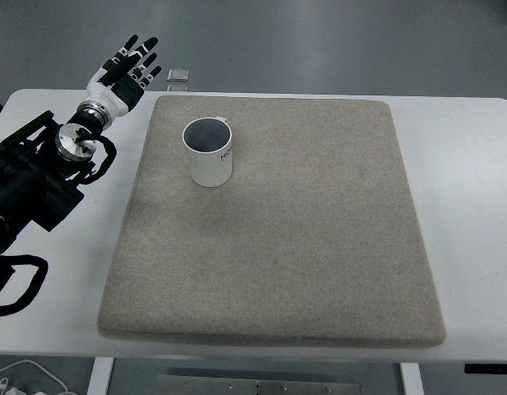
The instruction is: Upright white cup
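Toward the upper left of the frame, on the beige felt mat, the white cup stands upright with its open mouth facing up and a dark interior showing. Some small dark print sits on its right side, too small to read. The cup rests near the mat's upper left corner, well clear of the mat's edges.

Left of the mat, the robot's left hand hovers over the upper left part of the white desk, its fingers spread apart and extended, gripping nothing. It is apart from the cup and not touching it. The black left arm runs from the hand down toward the lower left edge of the frame, with a black cable loop attached to it.

Just beyond the desk's far edge, above the mat's upper left corner, a small grey rectangular object lies on the floor.
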